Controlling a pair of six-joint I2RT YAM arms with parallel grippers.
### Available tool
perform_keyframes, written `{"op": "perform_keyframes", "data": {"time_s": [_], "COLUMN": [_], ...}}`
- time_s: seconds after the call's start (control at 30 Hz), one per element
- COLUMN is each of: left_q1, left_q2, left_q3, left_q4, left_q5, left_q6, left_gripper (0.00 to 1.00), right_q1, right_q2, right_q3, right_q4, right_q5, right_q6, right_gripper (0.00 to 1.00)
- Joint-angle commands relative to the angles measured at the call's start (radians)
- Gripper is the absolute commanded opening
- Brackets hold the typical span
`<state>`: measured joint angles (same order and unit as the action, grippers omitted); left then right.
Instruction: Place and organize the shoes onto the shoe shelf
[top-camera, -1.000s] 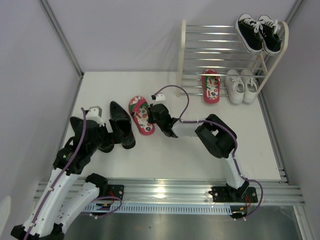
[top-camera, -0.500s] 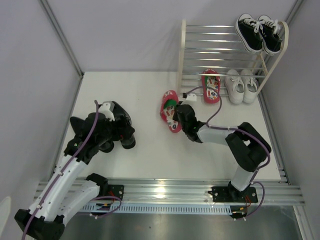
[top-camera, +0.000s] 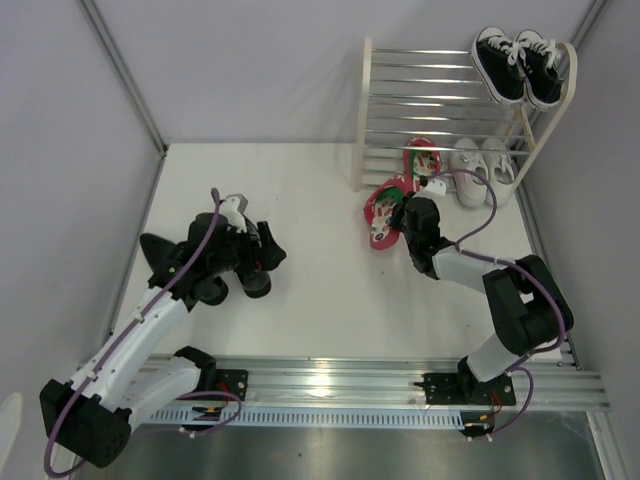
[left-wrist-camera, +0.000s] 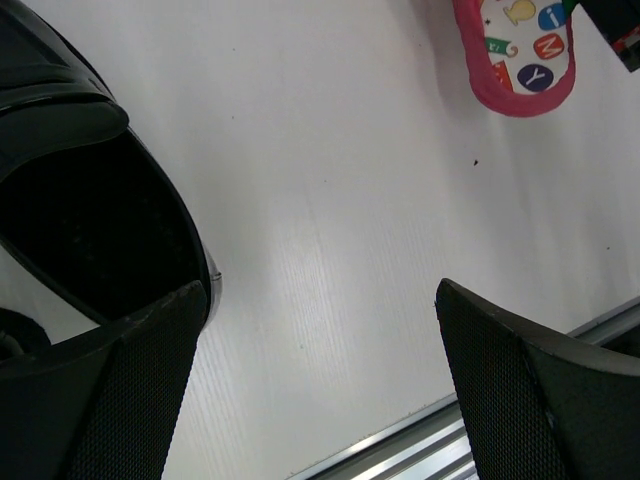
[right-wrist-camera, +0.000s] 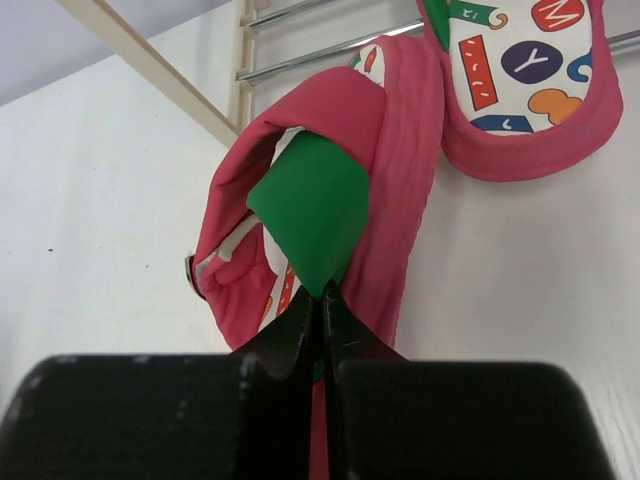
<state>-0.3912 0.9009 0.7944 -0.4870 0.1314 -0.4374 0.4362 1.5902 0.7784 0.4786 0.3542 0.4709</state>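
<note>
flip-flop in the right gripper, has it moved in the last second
Yes. The flip-flop, pinched in the right gripper, has travelled right and away from the arm bases, from mid-table to just in front of the shelf's left leg.

Top view: fixed, high, behind the arm bases (top-camera: 200, 370); looks down and forward over the whole desk (top-camera: 330, 300); distant; shelf (top-camera: 430, 95) at far right.
Left wrist view: rides the left arm (top-camera: 150, 320); faces down onto the desk, close; left claw (left-wrist-camera: 320, 300) fingers fill both lower corners, black shoe (left-wrist-camera: 90, 200) upper left, a metal rail (left-wrist-camera: 400, 455) along the bottom.
Right wrist view: rides the right arm (top-camera: 510, 310); low, looks along the right claw (right-wrist-camera: 322, 300) toward the shelf's bottom bars; very close on the flip-flop (right-wrist-camera: 330, 190).
Shared, all three: that flip-flop; left wrist catches only one end, upper right.
Shared, top and right wrist: second flip-flop (right-wrist-camera: 520, 90), shelf post.
Shared, top and left wrist: black shoe, bare desk.
</note>
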Motion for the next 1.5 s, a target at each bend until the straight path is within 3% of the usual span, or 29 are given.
{"op": "perform_keyframes", "data": {"time_s": [0.0,0.33,0.7,1.47], "left_q1": [-0.035,-0.046,-0.046,-0.046], "left_q2": [0.030,0.039,0.055,0.130], "left_q3": [0.048,0.046,0.054,0.089], "left_q4": [0.041,0.039,0.036,0.048], "left_q5": [0.001,-0.027,-0.033,-0.064], "left_q6": [-0.020,-0.021,-0.014,-0.012], "left_gripper": [0.99,0.99,0.99,0.99], "right_q1": [-0.028,-0.059,-0.059,-0.152], "right_q2": [0.010,0.057,0.050,0.323], "right_q3": [0.062,0.185,0.202,0.424], "right_q4": [0.161,0.193,0.230,0.347], "right_q5": [-0.050,-0.204,-0.176,-0.235], "right_q6": [0.018,0.014,-0.038,-0.084], "right_gripper": [0.00,0.00,0.00,0.00]}}
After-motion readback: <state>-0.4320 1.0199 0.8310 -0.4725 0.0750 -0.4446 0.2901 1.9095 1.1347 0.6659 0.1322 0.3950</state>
